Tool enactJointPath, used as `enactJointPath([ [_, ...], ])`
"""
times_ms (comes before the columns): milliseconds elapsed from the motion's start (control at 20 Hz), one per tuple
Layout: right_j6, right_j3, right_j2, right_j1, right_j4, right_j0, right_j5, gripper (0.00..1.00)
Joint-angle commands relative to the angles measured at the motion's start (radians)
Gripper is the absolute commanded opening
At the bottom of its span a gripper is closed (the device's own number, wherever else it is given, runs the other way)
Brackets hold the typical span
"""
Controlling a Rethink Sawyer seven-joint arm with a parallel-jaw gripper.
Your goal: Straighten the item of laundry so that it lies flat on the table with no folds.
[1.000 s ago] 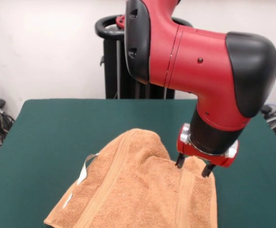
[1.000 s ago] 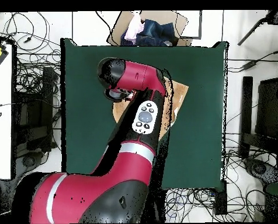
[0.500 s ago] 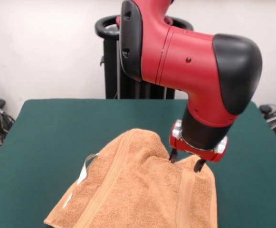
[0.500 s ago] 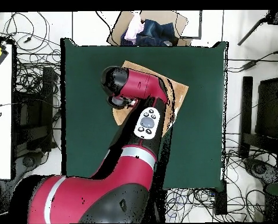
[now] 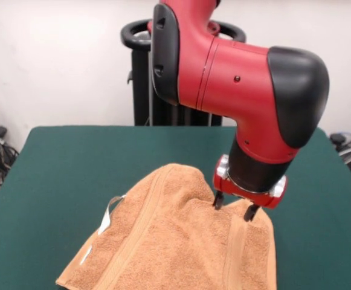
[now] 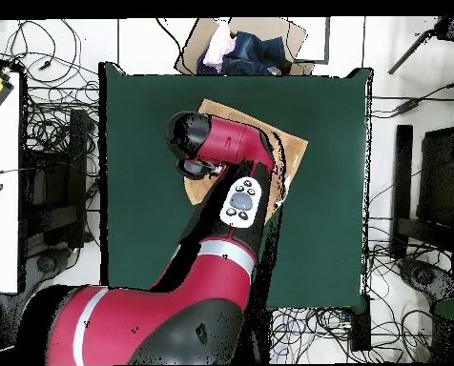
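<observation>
We saw the towel [image 5: 181, 241] lying on the near part of the green bench [image 5: 72, 169], about the middle in the front view, its near edge running out of the picture at the bottom. It was not flat: a rounded hump stood at its far edge, a shallow valley ran down beside that hump, and a second, smaller peak rose at the right under the arm. Two woven border bands crossed the cloth, one slanting down the left half and one running almost straight down the right half. A small white tag [image 5: 104, 225] lay at the left edge, with a thin loop of cloth curling out onto the bench just beyond it.

The pincer [image 5: 233, 206] stood at the towel's far right peak, its two dark fingers [image 5: 217, 200] set apart, both above the cloth and not yet touching it. We judged them parted rather than closed on the fold, with cloth showing between them. Above them sat the red wrist ring and the big red and black arm [image 5: 241, 78], which filled the upper right of the view.

From overhead the arm covered most of the towel [image 6: 290, 152]; only its tan corner and one edge showed beside the arm, on the half of the bench [image 6: 135, 191] away from the robot's base. Cables [image 6: 50, 124] lay on the floor around the bench.
</observation>
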Motion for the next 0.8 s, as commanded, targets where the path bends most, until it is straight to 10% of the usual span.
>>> enactJointPath([
  [50,0.259,0.096,0.061,0.084,0.017,-0.019,-0.120,1.00],
  [800,0.263,0.113,0.066,0.102,0.033,-0.017,-0.181,1.00],
])
